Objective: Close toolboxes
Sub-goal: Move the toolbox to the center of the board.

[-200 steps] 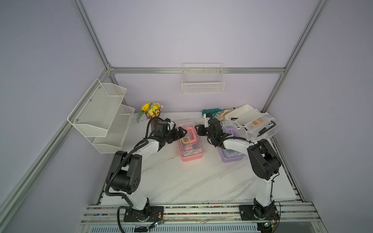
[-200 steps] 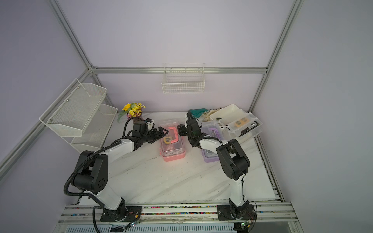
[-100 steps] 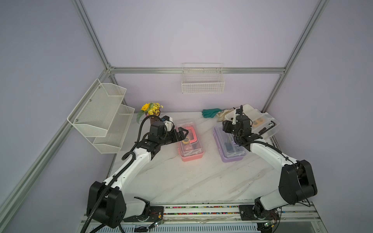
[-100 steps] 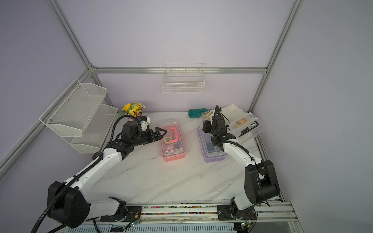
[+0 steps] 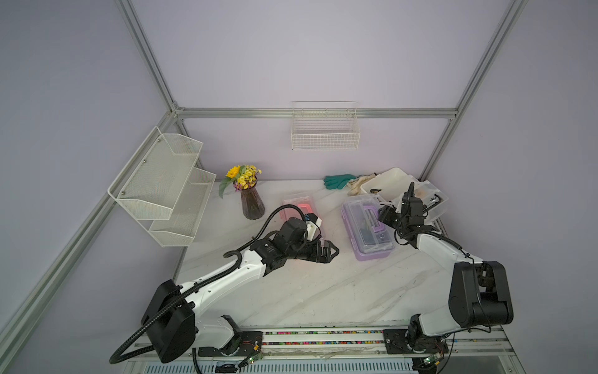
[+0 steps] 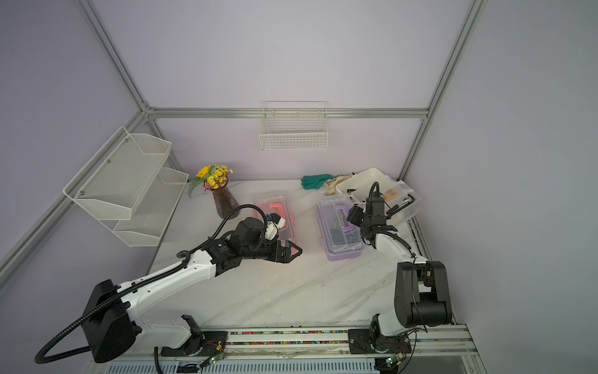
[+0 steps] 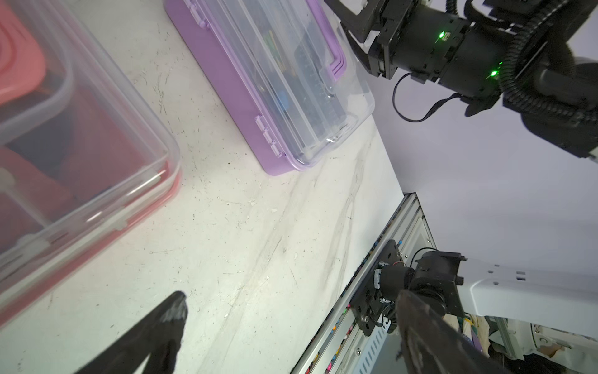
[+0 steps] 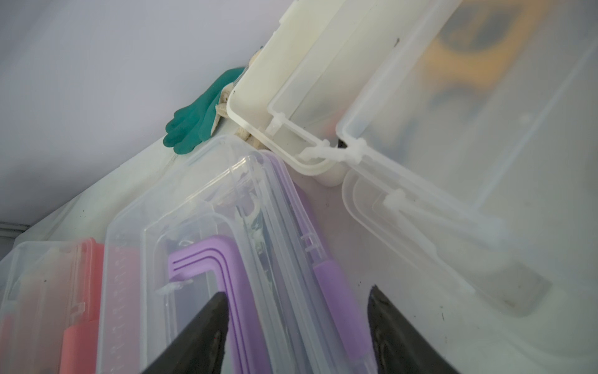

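- Left hand (image 7: 291,295) — fingers spread wide with nothing between them. I see it hovering well above the bare worktop (image 5: 323,291).
- Pink toolbox (image 7: 81,145) — just beside the left hand, on its far side. It is closed, and the wrist hides part of it in both top views.
- Purple toolbox (image 5: 369,230) — ahead of the left hand's fingertips, with a strip of worktop between. It is closed, with its purple handle (image 8: 200,259) lying flat.
- Right hand (image 8: 297,291) — fingers apart, clamped on nothing that I can see. It sits above the edge of the purple toolbox that faces the white one. One finger is over the clear top and the other is over the gap between the boxes.
- White toolbox (image 8: 291,81) — just beyond the right hand's fingertips. It stands open, with its hinged lid (image 8: 485,129) laid back beside the base. The contents are too blurred for me to name.
- Green glove (image 5: 338,181) — past the white toolbox, well apart from both hands, by the back wall.
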Robot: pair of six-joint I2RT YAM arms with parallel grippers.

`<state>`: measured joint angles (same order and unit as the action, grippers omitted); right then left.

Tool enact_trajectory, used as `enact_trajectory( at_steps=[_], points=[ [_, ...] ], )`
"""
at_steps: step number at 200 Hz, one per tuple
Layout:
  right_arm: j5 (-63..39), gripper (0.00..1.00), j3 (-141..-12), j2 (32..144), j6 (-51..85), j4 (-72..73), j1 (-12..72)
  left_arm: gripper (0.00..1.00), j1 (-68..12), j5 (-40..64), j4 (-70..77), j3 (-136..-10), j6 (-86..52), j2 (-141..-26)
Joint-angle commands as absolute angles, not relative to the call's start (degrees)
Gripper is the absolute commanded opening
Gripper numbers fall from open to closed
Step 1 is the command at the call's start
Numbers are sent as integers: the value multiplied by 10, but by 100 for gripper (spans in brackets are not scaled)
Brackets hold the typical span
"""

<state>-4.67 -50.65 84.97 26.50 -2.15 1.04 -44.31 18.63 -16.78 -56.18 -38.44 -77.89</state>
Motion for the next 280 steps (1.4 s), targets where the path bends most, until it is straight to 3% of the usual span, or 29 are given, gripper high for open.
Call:
enact_trajectory(
  at_steps=[1,80,114,280],
  points=[
    [-85,70,-481,817,285,-9,10,100,-447,193,-141,-530,-394,-798],
    [-147,64,-412,802,351,61,51,100,-376,166,-97,-508,-396,-849],
    [-116,63,-440,858,356,96,115,100,-341,169,-93,-508,-381,-864],
    [-130,58,-679,1155,380,256,225,100,-201,184,-55,-575,-328,-921]
  ],
)
